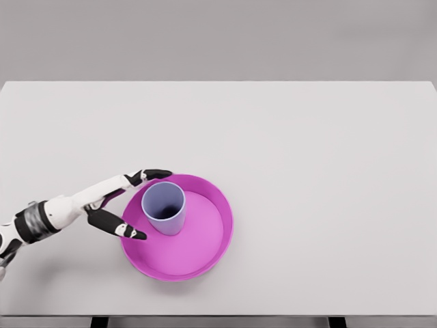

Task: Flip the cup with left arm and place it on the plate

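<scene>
A lavender cup [164, 207] stands upright, mouth up, on the left part of a magenta plate [198, 239] near the table's front. My left hand [140, 205] sits just left of the cup, over the plate's rim. Its fingers are spread: the upper fingers [153, 175] reach past the cup's far side, the thumb [126, 230] lies at its near side. A narrow gap shows between the fingers and the cup wall, so nothing is held. The right arm does not appear.
The white table [307, 150] stretches wide to the right and behind the plate. Its front edge runs close below the plate.
</scene>
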{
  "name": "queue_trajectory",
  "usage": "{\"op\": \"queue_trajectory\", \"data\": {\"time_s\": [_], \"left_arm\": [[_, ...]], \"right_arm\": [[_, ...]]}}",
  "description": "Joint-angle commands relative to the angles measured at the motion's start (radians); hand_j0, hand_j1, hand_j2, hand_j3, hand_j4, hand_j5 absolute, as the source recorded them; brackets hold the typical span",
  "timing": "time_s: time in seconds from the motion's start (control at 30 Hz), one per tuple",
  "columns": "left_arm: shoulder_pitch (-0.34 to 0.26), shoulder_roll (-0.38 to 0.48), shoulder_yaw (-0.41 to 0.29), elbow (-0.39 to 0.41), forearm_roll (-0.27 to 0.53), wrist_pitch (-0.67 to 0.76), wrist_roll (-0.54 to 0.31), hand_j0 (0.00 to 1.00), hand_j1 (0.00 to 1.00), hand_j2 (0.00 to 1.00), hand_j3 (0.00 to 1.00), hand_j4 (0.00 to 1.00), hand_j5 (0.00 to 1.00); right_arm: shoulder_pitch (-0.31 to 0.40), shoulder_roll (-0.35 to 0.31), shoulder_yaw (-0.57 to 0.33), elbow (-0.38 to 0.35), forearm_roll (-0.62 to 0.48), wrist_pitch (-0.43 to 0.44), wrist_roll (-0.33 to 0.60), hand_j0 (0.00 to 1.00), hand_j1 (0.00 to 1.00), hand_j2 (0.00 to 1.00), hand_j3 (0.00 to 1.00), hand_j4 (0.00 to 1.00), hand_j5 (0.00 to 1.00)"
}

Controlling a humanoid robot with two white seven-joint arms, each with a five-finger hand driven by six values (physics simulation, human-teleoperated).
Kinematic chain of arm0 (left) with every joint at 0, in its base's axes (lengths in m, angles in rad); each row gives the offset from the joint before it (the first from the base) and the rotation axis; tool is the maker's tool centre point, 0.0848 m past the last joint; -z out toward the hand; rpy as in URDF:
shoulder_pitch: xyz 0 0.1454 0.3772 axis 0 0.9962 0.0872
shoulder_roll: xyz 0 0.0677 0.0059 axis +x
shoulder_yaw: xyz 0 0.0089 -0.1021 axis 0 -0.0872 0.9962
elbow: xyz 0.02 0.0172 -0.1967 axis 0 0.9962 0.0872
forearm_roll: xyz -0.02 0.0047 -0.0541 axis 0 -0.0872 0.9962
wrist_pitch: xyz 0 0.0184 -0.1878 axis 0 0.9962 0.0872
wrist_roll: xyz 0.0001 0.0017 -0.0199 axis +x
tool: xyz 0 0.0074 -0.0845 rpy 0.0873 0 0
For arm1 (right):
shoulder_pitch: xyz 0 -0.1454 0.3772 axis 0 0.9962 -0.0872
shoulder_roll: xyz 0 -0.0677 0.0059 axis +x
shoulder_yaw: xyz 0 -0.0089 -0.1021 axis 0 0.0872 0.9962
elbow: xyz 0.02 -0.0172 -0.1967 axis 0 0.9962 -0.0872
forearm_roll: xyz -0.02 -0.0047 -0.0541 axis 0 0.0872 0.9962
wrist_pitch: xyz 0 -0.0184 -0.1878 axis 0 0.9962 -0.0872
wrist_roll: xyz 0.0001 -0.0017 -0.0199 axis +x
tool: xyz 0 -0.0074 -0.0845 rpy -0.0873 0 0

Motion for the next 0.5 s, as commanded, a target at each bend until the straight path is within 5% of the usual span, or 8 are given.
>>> {"op": "queue_trajectory", "data": {"time_s": [0.0, 0.47], "left_arm": [[0.0, 0.007, 0.012, 0.022, 0.008, 0.002, 0.0, 1.0, 1.0, 1.0, 1.0, 1.0, 1.0], [0.044, 0.084, 0.15, 0.136, -0.003, 0.002, 0.0, 1.0, 1.0, 1.0, 1.0, 1.0, 1.0]], "right_arm": [[0.0, 0.0, 0.0, 0.0, 0.0, 0.0, 0.0, 1.0, 1.0, 1.0, 1.0, 1.0, 1.0], [0.0, 0.0, 0.0, 0.0, 0.0, 0.0, 0.0, 1.0, 1.0, 1.0, 1.0, 1.0, 1.0]]}}
